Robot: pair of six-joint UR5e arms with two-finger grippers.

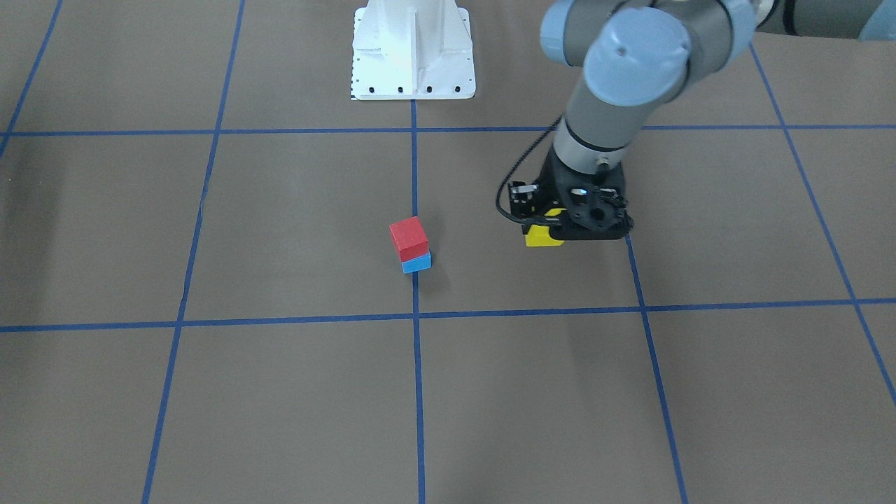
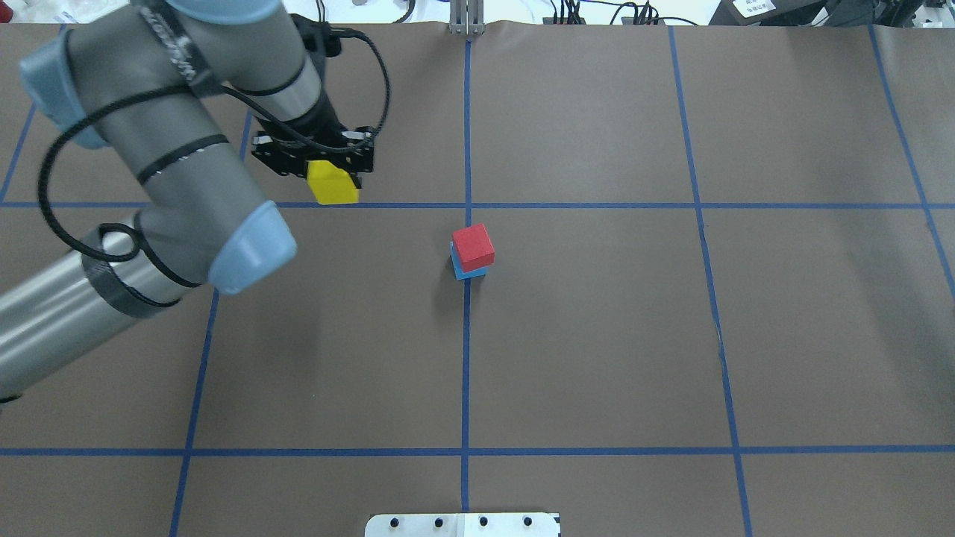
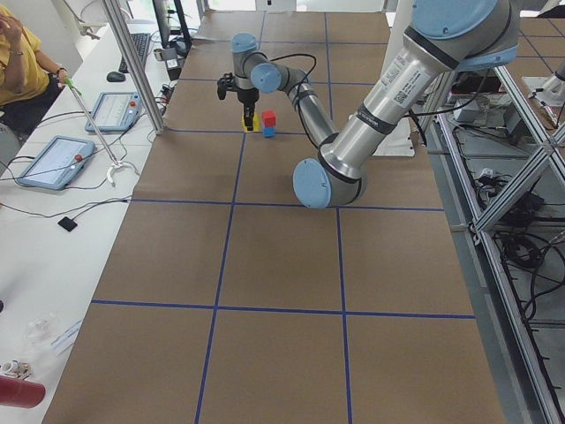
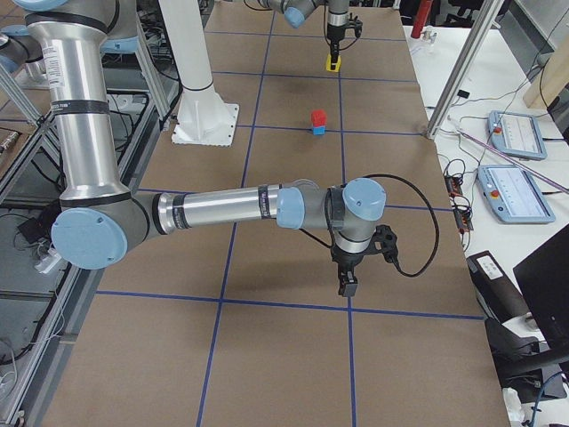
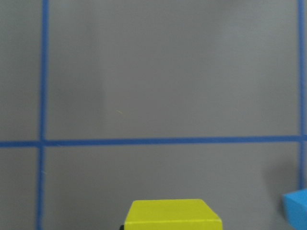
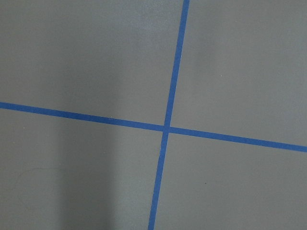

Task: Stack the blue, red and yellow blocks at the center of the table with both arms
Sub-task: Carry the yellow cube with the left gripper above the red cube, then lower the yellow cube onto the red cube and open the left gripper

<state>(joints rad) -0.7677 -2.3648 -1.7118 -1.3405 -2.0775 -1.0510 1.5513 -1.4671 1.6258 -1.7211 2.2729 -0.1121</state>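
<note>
The red block sits on the blue block at the table's centre, beside the middle tape line. From above, the red block hides most of the blue block. My left gripper is shut on the yellow block, which it holds well above the table, to the left of the stack and farther from my base. In the left wrist view the yellow block fills the bottom edge. My right gripper hangs over the table far from the stack; I cannot tell whether it is open or shut.
The white pedestal base stands at the robot's edge of the table. Benches with tablets run along the far side, and a seated person is there. The right wrist view holds only a tape crossing.
</note>
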